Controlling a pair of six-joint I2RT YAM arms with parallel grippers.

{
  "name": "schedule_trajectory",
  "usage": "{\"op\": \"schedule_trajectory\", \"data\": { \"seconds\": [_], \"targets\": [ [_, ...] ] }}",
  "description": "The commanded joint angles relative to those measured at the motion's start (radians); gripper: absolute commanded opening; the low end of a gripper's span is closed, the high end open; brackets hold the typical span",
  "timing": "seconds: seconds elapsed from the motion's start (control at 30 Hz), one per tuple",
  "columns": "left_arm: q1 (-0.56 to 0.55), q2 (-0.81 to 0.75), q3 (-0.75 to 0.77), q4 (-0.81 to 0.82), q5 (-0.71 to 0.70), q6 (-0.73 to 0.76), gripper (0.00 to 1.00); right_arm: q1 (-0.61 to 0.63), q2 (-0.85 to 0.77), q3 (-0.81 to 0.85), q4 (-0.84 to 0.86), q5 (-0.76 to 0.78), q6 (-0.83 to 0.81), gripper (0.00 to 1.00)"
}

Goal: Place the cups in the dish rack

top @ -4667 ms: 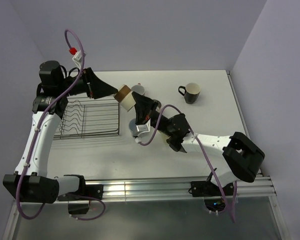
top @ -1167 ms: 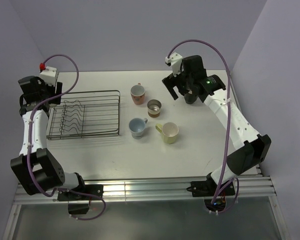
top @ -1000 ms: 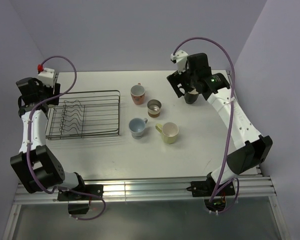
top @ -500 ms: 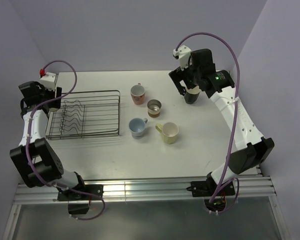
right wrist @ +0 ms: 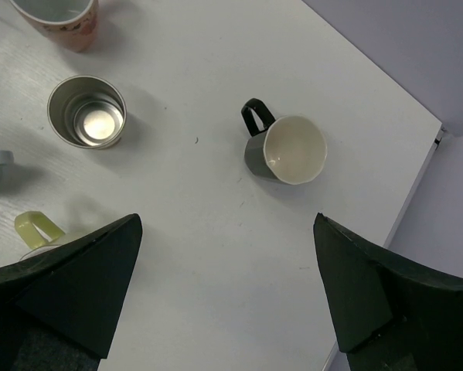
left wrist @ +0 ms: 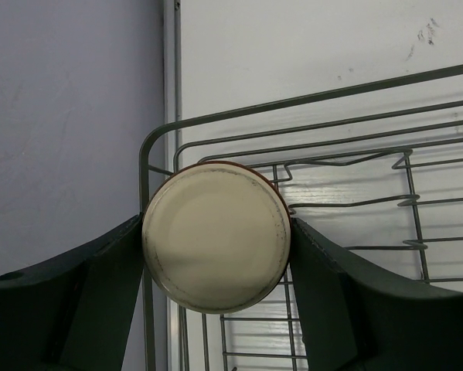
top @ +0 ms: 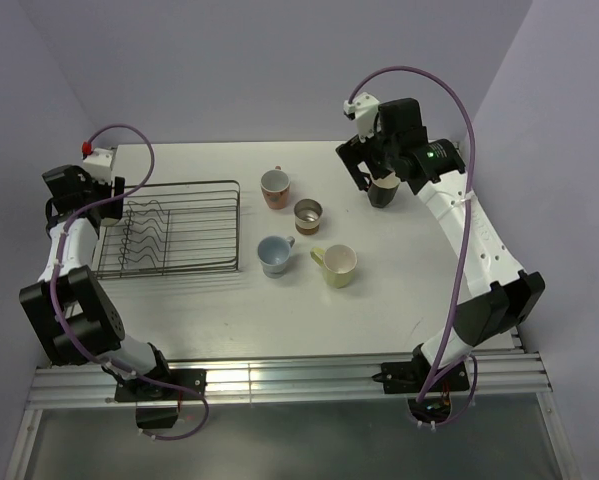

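Nearest, the pale yellow mug (top: 337, 264) and light blue mug (top: 272, 253) wait mid-worktop, with the metallic cup (top: 308, 213) and pink cup (top: 275, 187) beyond. The left tool (left wrist: 216, 255) has carried its upturned brown cup (left wrist: 214, 230), still pinched, from the centre to the 10 o'clock corner of the dish rack (top: 179, 232), so release looks near. Farthest, at 1 o'clock, the right tool (right wrist: 223, 286) has swung above the black cup (right wrist: 285, 151), spread wide.

1. top view: fixed, high at the near side, looking down over the whole table (top: 279, 310).
2. left wrist: close, aslant on the rack (left wrist: 347, 185) corner.
3. right wrist: higher up; shares black cup (right wrist: 287, 151), metal cup (right wrist: 86, 112) with top view.
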Motion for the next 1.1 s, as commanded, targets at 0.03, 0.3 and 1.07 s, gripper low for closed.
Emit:
{"op": "schedule_trajectory", "data": {
  "seconds": [0.03,0.3,1.07],
  "targets": [
    [0.005,0.011,0.002,0.067,-0.012,-0.030,0.00,-0.008,0.014,0.051,-0.014,-0.006,-0.002,1.00],
    [0.017,0.028,-0.003,0.084,0.010,-0.083,0.00,-0.009,0.017,0.046,-0.015,-0.007,0.001,1.00],
    [0.026,0.082,-0.012,0.091,0.064,-0.154,0.00,-0.009,0.016,0.036,-0.017,-0.009,-0.002,1.00]
  ]
}}
